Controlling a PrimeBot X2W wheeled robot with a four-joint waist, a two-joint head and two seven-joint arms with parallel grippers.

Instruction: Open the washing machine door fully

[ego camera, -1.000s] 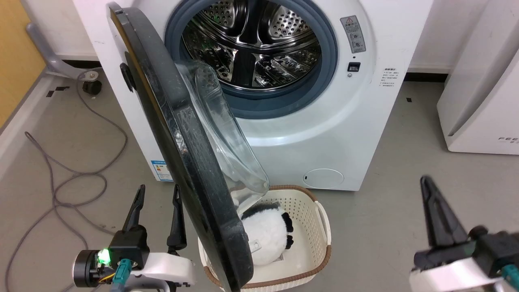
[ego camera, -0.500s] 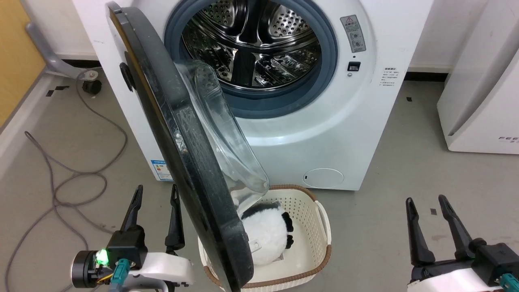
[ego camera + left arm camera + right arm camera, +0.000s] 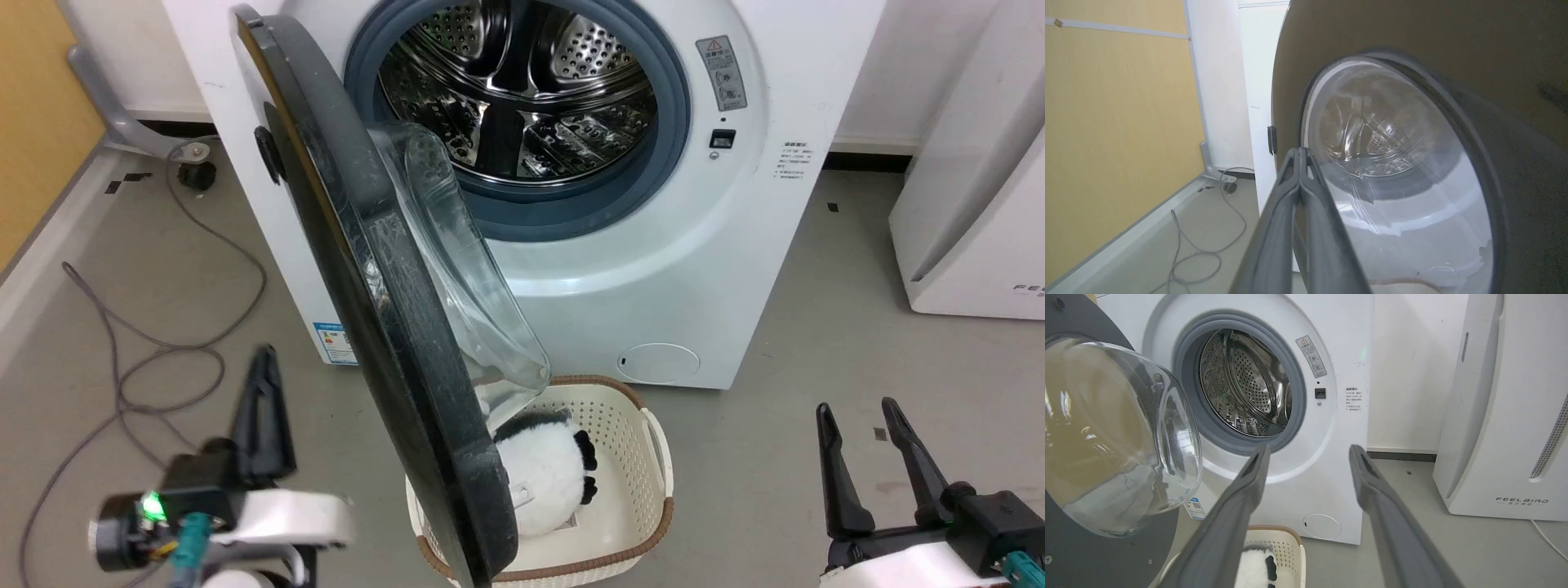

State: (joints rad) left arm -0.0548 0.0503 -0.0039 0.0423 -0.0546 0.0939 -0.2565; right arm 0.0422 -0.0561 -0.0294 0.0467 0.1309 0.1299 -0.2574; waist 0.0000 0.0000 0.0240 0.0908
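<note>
At far left a grey cable [image 3: 163, 351] loops over the floor. At lower left the left gripper [image 3: 263, 367] hangs with its 2 fingers pressed together on nothing; in its wrist view they point at the door's outer face beside the glass window. The door [image 3: 359, 278] stands edge-on left of centre, roughly half open, hinged at upper left, its free edge hanging over the basket [image 3: 653, 457] that holds a black-and-white plush toy [image 3: 539, 482]. Behind it, filling the upper middle, is the washer [image 3: 653, 269], drum exposed. At lower right the right gripper [image 3: 857, 408] waits with its fingers apart, empty, well clear of the door. At far right stands a white appliance [image 3: 963, 229]. The door looks rigid and fairly heavy, likely to swing only about its hinge. The glossy rim seems slippery and the glass bowl is best left alone. A flat push on the matte inner face near the free edge, or a hook over that edge, looks the safest hold.
</note>
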